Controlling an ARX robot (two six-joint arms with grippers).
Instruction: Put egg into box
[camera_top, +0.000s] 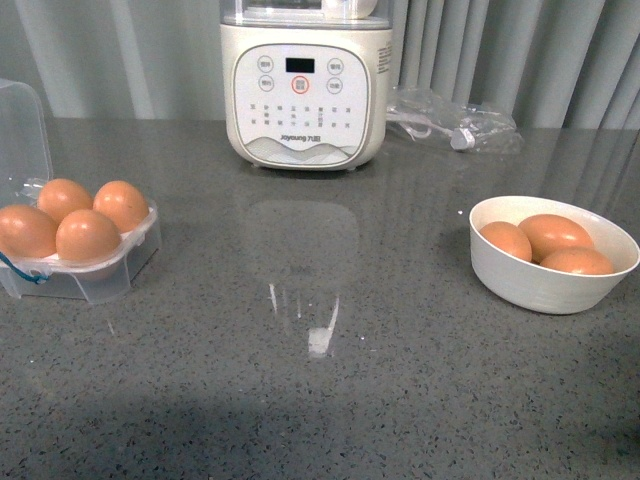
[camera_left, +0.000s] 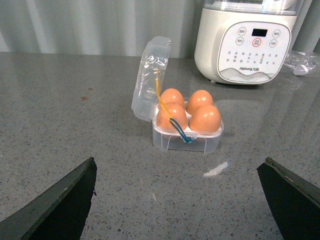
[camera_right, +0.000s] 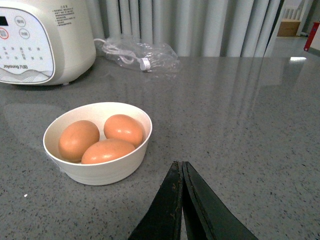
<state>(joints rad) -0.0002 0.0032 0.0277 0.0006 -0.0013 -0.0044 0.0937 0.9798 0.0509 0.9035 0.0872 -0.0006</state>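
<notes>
1. A cream cooker (camera_top: 305, 95) stands at the upper centre of the front view, before a grey curtain (camera_top: 100, 60); a clear bag (camera_top: 455, 125) with a white cable lies just right of it; a white bowl (camera_top: 552, 290) sits at the right edge, well apart from the box; a pale smear (camera_top: 319, 341) lies on the grey table (camera_top: 300, 430) at the centre, between the two.
2. The box (camera_top: 80, 275) sits at the left edge of the front view; its lid (camera_top: 20, 130) stands open and upright behind the cups; the box eggs (camera_top: 88, 235) fill every cup, touching one another; nothing tells the task's egg from the rest.
3. The left claw (camera_left: 178, 165) is spread wide, its two dark fingers (camera_left: 60, 205) far apart with only table between them; it grips nothing; it faces the box and is apart from it.
4. The right claw (camera_right: 180, 167) has its fingers pressed together on nothing; it is near the bowl and not touching it.
5. The front view cuts the box off at the frame edge; the left wrist view shows all of it, with a blue mark (camera_left: 184, 137) on the front and a yellow strand (camera_left: 161, 97) running up to the lid; the right wrist view looks into the bowl; the claws show in the wrist views, and a dark part of the right one also at the lower right edge of the front view.
6. Count: one box, four box eggs; one bowl, three bowl eggs (camera_top: 553, 235); seven eggs in all; one cooker; one bag; two claws.
</notes>
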